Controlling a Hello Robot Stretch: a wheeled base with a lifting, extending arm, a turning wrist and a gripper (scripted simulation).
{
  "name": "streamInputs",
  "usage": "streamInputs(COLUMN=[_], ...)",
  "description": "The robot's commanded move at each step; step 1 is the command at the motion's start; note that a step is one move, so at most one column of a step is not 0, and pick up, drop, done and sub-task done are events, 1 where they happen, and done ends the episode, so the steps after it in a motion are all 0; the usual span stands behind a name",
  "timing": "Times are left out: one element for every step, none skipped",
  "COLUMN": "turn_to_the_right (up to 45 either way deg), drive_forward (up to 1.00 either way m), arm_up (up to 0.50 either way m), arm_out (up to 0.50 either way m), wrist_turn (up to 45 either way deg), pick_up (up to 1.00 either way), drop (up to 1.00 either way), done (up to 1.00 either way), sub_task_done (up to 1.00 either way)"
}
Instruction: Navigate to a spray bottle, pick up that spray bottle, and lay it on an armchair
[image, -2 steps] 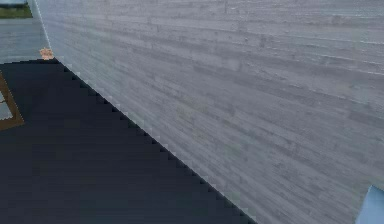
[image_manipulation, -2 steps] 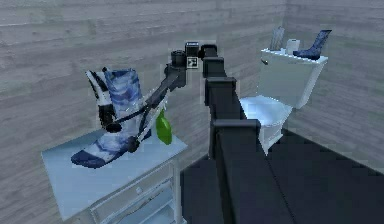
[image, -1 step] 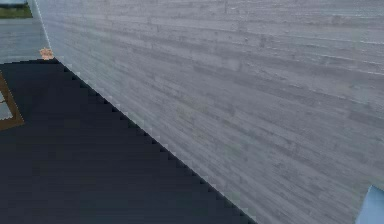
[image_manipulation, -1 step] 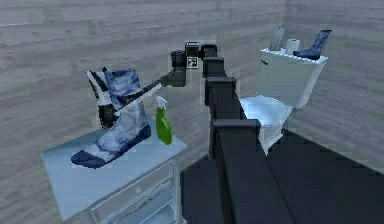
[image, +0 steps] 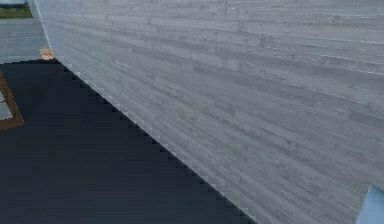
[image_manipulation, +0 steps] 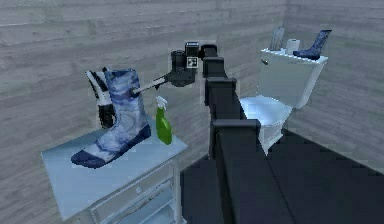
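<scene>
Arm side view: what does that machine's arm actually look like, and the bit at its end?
The arm is a dark, square-edged bar built of stepped sections. Near its end sit two small white squares with black marks. The tool has a dark body and two thin fingers.

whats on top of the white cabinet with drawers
A blue boot and a green spray bottle stand on the cabinet top. Anything directly behind the boot is covered by it.
</scene>
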Motion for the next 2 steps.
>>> streamInputs(turn_to_the_right=[0.0,0.0], drive_forward=[0.00,0.00], arm_up=[0.00,-0.30], arm_out=[0.00,0.00], wrist_turn=[21.0,0.0], pick_up=[0.00,0.00], drop=[0.00,0.00], done=[0.00,0.00], sub_task_done=[0.00,0.00])
